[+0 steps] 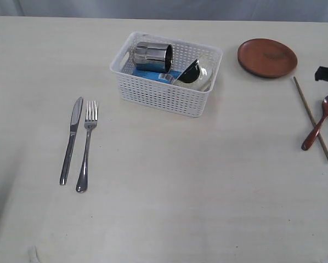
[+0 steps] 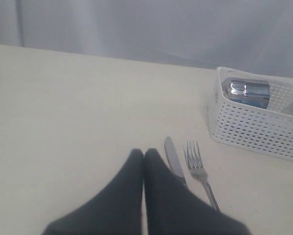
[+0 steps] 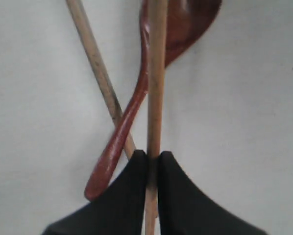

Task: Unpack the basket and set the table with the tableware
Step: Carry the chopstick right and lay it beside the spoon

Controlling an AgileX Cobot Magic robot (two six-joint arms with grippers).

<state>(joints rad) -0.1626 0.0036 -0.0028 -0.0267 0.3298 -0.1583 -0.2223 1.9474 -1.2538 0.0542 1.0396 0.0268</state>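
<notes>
Knife [image 1: 71, 139] and fork [image 1: 86, 145] are lying side by side on the desk [image 1: 180, 192] — I'm pinching one chopstick [image 3: 156, 58] in my right hand [image 3: 150, 154], left hand [image 2: 144, 152] sitting closed, empty.

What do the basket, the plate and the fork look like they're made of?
Basket: probably plastic, matte white, with a moulded lattice of holes. Plate: looks like wood, reddish brown with a dull satin sheen. Fork: metal, likely steel, polished; it shows bright reflections.
</notes>
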